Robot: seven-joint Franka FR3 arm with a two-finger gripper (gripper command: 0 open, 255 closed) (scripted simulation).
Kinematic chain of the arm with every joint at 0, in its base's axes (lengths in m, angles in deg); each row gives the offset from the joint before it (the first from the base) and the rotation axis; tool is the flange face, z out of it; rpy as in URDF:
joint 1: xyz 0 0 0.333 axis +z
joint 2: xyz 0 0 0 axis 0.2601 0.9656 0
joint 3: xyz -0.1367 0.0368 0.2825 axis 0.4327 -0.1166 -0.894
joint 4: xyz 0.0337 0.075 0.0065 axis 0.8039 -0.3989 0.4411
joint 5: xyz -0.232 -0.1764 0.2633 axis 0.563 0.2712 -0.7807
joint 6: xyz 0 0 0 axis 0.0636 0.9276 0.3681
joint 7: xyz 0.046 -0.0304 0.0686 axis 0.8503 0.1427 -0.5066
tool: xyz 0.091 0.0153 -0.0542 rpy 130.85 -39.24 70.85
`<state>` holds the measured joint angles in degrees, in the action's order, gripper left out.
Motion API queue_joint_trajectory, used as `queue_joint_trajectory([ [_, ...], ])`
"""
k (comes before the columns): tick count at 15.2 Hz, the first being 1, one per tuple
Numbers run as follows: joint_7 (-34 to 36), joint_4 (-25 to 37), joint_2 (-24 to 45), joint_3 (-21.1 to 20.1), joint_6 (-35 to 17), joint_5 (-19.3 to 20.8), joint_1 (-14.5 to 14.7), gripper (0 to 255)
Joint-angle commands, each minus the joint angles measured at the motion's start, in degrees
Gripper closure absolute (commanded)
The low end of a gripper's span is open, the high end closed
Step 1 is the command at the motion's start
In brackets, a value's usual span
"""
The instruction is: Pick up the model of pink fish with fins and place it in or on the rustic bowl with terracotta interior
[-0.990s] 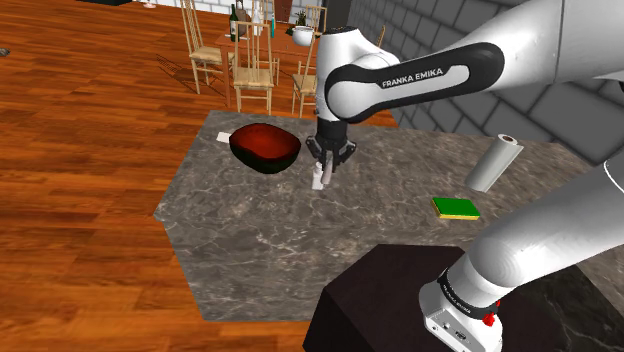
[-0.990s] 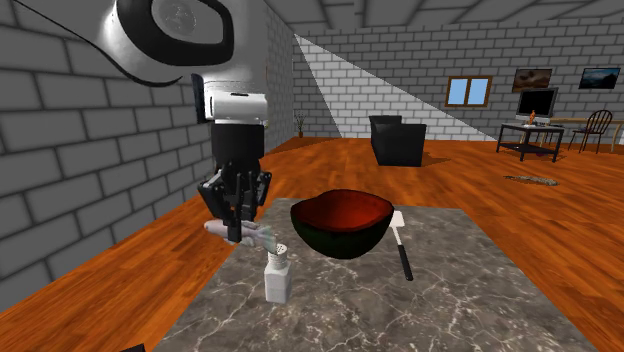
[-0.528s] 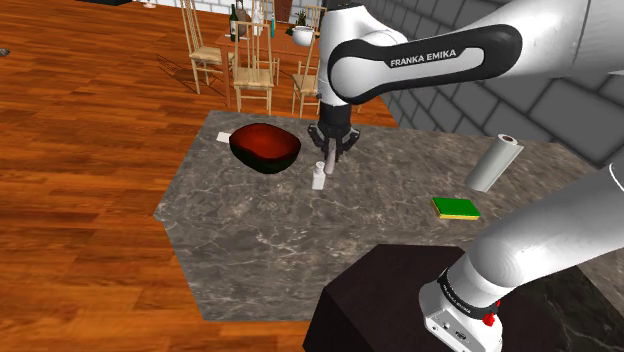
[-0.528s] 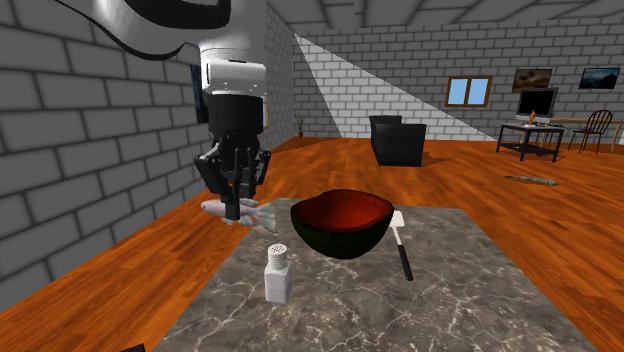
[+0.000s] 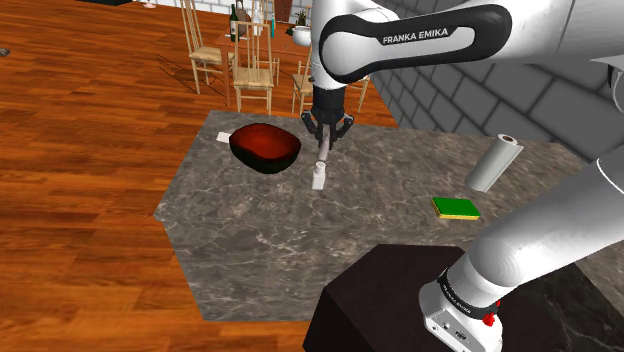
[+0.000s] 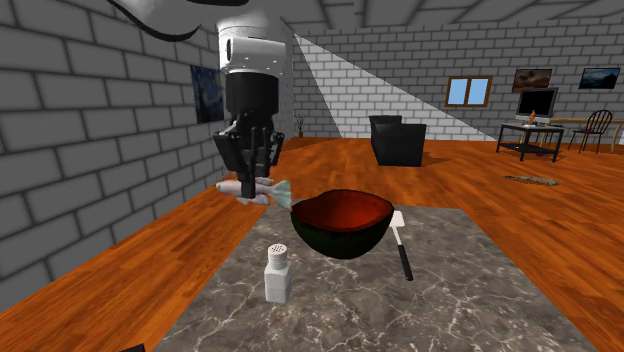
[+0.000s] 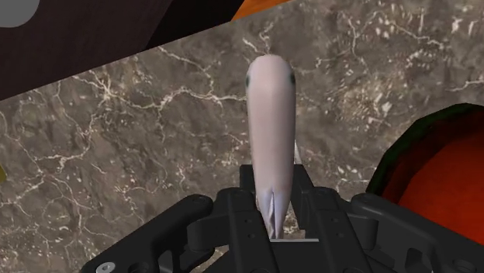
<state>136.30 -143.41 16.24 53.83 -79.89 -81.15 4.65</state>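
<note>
gripper (image 6: pixel 250 185) pinches pale pink fish (image 6: pixel 231 187), up in the air | red-inside bowl (image 6: pixel 340 228) at fish's 4 o'clock | white shaker (image 6: pixel 277 272) at 6 o'clock | spatula (image 6: pixel 401 243) beside bowl

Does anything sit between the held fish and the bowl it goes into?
Nothing visible does. The fish, clasped in the gripper, hangs in the air beside the bowl; the white shaker stands on the table, lower than that path.
</note>
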Motion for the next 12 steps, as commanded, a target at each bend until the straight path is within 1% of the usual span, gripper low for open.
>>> queue_joint_trajectory([
  [1, 1.8, 5.1, 4.9, -1.0, 0.7, 1.9, -0.1, 255],
  [4, 4.2, 13.5, 12.8, -1.9, 2.4, 5.4, 0.3, 255],
  [7, 6.4, 23.0, 20.8, -2.3, 5.0, 9.1, 1.6, 255],
  [10, 7.9, 34.0, 29.3, -2.2, 8.6, 12.7, 4.1, 255],
  [12, 8.5, 42.6, 35.3, -1.7, 11.7, 15.1, 6.3, 255],
])
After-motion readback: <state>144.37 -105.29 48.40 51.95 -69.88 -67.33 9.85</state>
